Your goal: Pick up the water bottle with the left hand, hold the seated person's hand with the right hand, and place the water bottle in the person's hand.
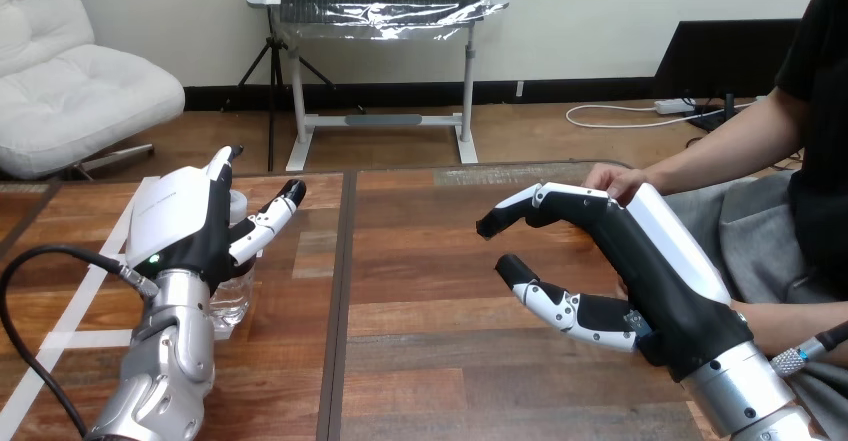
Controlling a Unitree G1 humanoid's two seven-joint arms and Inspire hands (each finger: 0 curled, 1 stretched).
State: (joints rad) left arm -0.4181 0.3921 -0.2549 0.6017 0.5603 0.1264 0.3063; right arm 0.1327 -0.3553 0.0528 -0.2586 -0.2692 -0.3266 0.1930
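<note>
L hand (185,226) open, fingers straight, right beside the clear water bottle (232,296) standing on desk (420,361). R hand (600,261) also open, fingers spread, just beside person's hand (612,178) at desk's far edge.

Clear plastic water bottle (233,301), glossy white-shelled left hand (185,229), smooth wooden table (430,361).
</note>
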